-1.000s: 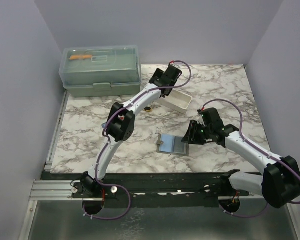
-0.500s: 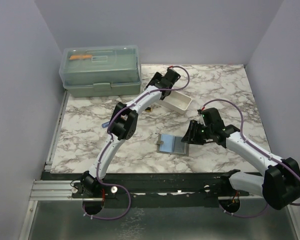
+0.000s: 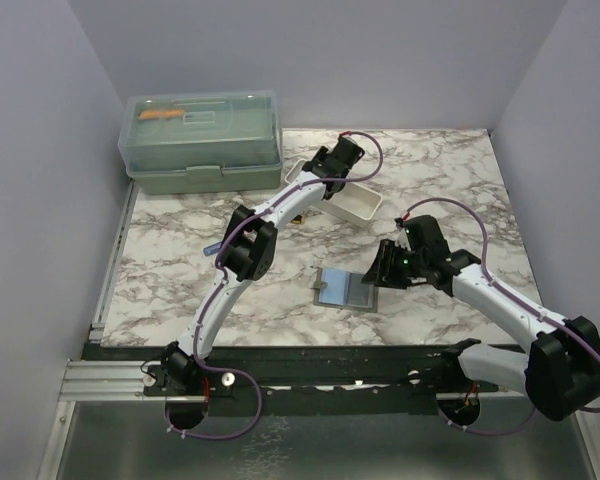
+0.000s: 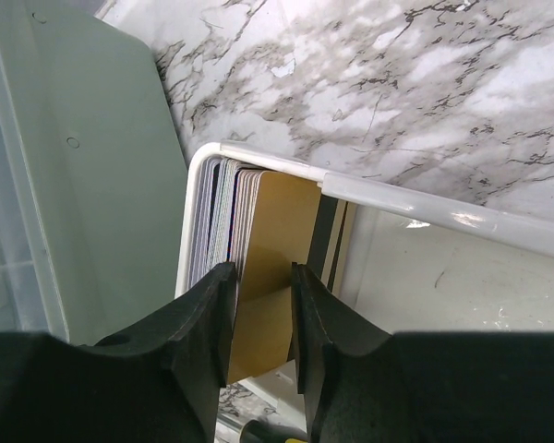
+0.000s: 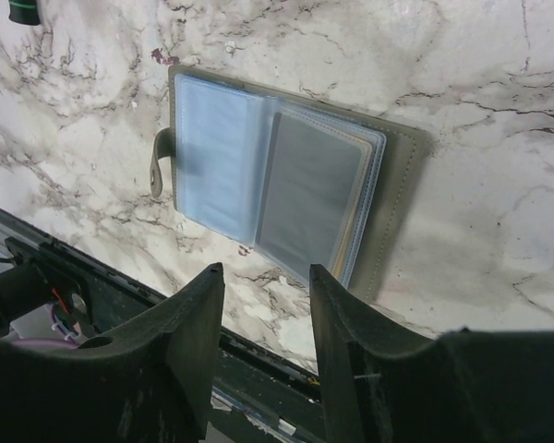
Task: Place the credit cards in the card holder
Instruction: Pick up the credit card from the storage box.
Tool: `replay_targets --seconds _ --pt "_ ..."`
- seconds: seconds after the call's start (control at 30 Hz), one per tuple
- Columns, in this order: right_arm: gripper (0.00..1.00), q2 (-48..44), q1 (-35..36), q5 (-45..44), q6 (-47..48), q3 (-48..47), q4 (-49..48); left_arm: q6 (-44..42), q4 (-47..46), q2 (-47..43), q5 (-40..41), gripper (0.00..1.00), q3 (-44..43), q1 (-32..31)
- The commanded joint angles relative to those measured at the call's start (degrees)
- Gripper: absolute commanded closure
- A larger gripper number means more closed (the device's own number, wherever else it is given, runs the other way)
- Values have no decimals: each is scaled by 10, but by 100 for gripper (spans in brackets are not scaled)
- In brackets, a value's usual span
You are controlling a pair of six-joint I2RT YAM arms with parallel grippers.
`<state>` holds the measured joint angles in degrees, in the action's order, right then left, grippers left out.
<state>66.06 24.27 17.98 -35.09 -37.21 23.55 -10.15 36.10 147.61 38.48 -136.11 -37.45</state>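
Note:
The card holder (image 3: 345,290) lies open on the marble, its clear sleeves facing up; in the right wrist view (image 5: 277,175) its grey-olive cover and snap tab show. My right gripper (image 3: 380,268) is open and empty just right of it, fingertips (image 5: 203,286) above its near edge. The credit cards (image 4: 220,217) stand on edge in the end of the white tray (image 4: 397,196). My left gripper (image 3: 325,172) is over that end, its jaws (image 4: 261,277) narrowly open with a leaning tan card (image 4: 277,221) between them.
The big green lidded box (image 3: 200,140) stands at the back left, close beside the tray's end (image 4: 102,185). The white tray (image 3: 365,205) lies diagonally at the back centre. A small dark and yellow object (image 3: 296,217) lies by the tray. Walls enclose three sides.
My left gripper has shifted slightly along the tray toward its card end. The right arm and the card holder have not moved.

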Motion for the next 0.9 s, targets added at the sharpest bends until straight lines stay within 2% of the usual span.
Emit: replay_targets --seconds 0.0,0.23,0.37,0.57,0.77,0.87 --pt "54 7 -1 17 -2 3 -12 -7 0 -26 19 66 -16 -1" --pt "54 5 0 16 -2 6 -11 -8 0 -46 17 75 -13 -8" --pt "54 4 0 16 -3 5 -11 -7 1 -57 9 92 -12 -11" --pt "54 1 0 14 -1 3 -10 9 2 -94 -6 97 6 -26" --pt "54 2 -1 14 1 0 -11 93 45 -156 -90 100 35 -37" --pt "54 1 0 18 0 -5 -17 170 76 -199 -181 100 58 -38"
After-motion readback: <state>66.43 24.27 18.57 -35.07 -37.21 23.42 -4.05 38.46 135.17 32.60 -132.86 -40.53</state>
